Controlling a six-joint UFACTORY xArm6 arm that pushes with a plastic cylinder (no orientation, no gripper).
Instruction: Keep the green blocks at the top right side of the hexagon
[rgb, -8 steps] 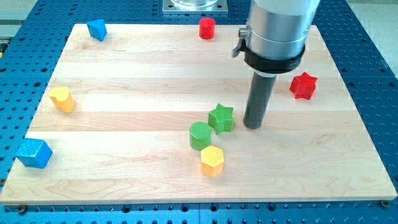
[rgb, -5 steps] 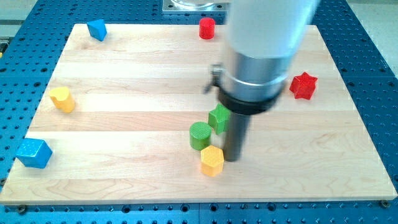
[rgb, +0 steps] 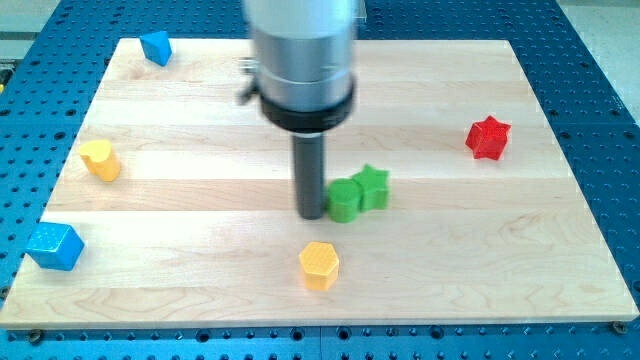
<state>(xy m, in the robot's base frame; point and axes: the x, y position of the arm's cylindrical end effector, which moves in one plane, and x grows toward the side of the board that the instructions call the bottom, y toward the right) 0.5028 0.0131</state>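
My tip (rgb: 312, 213) sits touching the left side of the green cylinder block (rgb: 343, 200), green star block (rgb: 372, 186) right behind it. Yellow hexagon block (rgb: 319, 265) is below, apart. No gripper here, just the rod. Wooden board (rgb: 200, 140) edges are far off

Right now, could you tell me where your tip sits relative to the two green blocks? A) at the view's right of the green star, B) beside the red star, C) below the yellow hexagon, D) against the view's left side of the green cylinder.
D: my tip stands against the view's left side of the green cylinder, which touches the green star on its right; the yellow hexagon lies below them.
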